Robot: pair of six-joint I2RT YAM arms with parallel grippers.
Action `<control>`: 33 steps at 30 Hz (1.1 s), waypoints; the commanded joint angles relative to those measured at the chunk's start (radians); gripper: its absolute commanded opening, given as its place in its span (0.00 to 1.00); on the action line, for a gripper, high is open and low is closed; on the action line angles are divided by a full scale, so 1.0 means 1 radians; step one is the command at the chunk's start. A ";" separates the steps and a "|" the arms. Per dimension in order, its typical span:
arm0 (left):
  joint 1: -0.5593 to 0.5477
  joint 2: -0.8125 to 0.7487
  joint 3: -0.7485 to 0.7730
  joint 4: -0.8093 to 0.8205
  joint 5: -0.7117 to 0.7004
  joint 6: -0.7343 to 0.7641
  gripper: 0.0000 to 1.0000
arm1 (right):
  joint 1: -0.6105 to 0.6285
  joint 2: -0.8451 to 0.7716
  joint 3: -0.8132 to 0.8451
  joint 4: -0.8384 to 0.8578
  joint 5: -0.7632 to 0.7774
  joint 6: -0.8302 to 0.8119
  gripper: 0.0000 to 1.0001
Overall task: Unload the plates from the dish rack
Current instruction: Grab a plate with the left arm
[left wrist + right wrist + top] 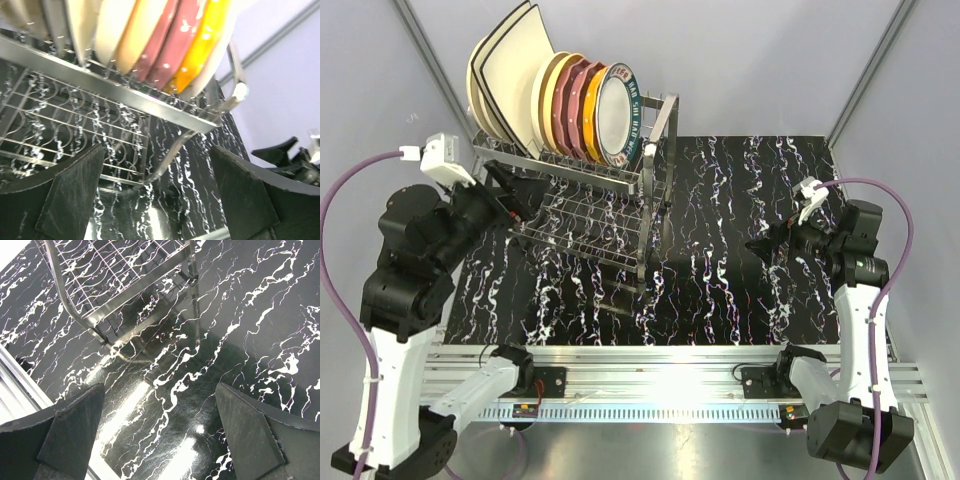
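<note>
Two pairs of fingers show spread and empty from above: your left gripper [520,205] sits just beside the left end of the dish rack [590,200], near the far left corner of the table [740,290]. Your right gripper [757,243] hangs well apart toward the right edge, and the plates [560,105] stand upright in the upper tier. Your left wrist view shows jaws wide apart, facing the lower tier, with the plates' rims above. Your right wrist view shows jaws equally wide over the table, with a rack leg ahead.

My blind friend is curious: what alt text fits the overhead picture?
Plates stand on edge in a wire rack's top tier on a black table. The left gripper is open beside the rack, the right gripper open farther off.
</note>
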 commanded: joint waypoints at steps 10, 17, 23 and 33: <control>-0.351 0.264 0.266 0.023 -0.254 0.016 0.87 | 0.003 -0.012 -0.006 0.022 -0.028 -0.019 1.00; -0.407 0.448 0.421 0.037 -0.306 0.046 0.84 | 0.003 -0.018 -0.006 0.012 -0.025 -0.032 1.00; -0.434 0.526 0.484 0.051 -0.364 0.086 0.79 | 0.003 -0.023 -0.003 0.007 -0.022 -0.038 1.00; -0.467 0.591 0.525 0.046 -0.478 0.145 0.77 | 0.003 -0.021 -0.003 0.002 -0.021 -0.041 1.00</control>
